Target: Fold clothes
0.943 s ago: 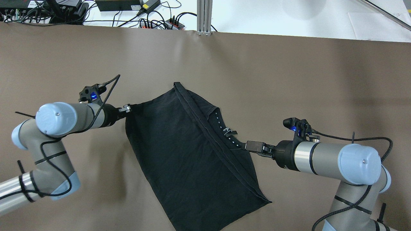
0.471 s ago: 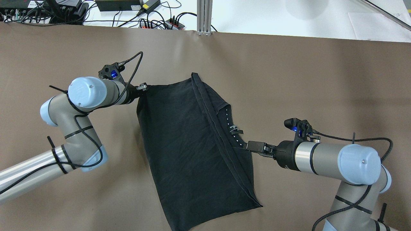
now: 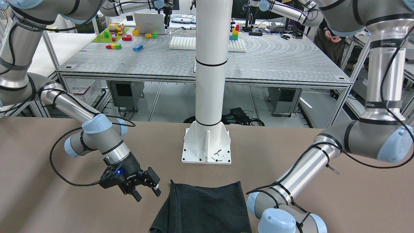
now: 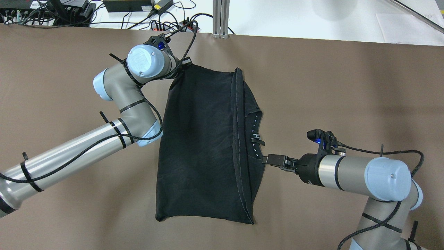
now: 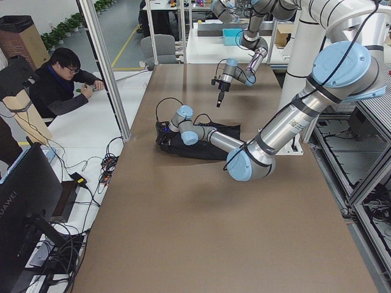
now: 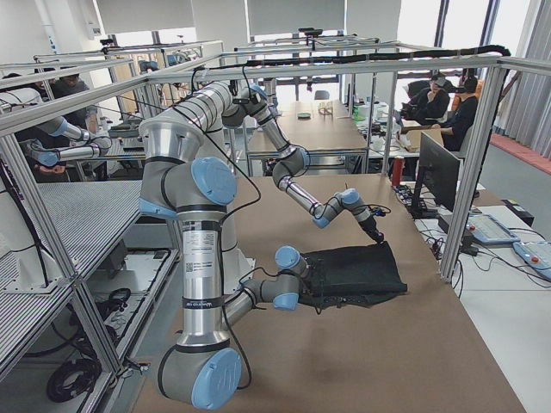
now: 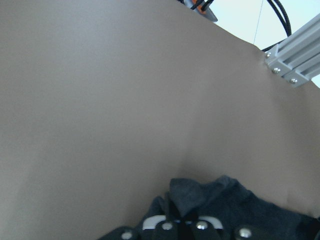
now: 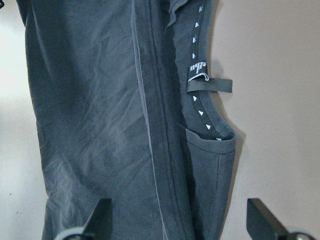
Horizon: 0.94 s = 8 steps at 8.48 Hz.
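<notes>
Mid-fold. Soft black rectangular fabric piece (image 4: 201, 139) lies doubled on the brown table covering (image 4: 312, 86). My left gripper (image 4: 186, 63) pinches its far corner; my right gripper (image 3: 148, 194) hangs open beside it. Next, I think: lay the corner flat, release.

Looked like a robotics lab: held aluminium-framed workbenches (image 3: 275, 61), further robot arms (image 3: 284, 11) at neighbouring stations, toy building blocks (image 3: 114, 30) laid out for trials, power strips (image 4: 187, 26) with tangled cables, a monitor (image 6: 448, 168), a seated person (image 5: 61, 85) alongside.

Brown table covering (image 4: 347, 86), white pole (image 3: 212, 81), grey slatted bench (image 3: 275, 61) behind, aluminium framing (image 6: 471, 172) around.
</notes>
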{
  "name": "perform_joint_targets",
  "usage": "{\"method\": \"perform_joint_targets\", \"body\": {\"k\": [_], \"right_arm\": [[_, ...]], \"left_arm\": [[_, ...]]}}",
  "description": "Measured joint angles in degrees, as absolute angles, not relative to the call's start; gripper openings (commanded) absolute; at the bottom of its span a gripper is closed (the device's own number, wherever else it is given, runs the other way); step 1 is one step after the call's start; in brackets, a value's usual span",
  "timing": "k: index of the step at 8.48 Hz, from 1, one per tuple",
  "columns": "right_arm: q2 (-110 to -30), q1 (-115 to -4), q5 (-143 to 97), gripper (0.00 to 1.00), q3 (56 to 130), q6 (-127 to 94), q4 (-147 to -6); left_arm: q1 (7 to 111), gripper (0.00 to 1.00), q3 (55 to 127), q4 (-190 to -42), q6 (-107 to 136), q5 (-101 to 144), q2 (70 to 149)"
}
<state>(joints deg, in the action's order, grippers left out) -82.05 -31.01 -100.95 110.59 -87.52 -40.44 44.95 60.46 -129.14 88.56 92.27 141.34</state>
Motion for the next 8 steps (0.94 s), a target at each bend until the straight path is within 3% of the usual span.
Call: {"method": "perform_joint_targets", "body": {"k": [5, 8], "right_arm": [[-80.30, -31.11, -100.90, 0.94, 110.64, -87.24, -43.41], [-72.20, -33.33, -99.65, 0.94, 110.75, -81.49, -58.27]], "left_arm": [[48.78, 0.95, 58.68, -130.50, 82.72, 93.13, 141.99], [50.11, 0.95, 63.77, -130.61, 80.41, 96.25, 138.25]]}}
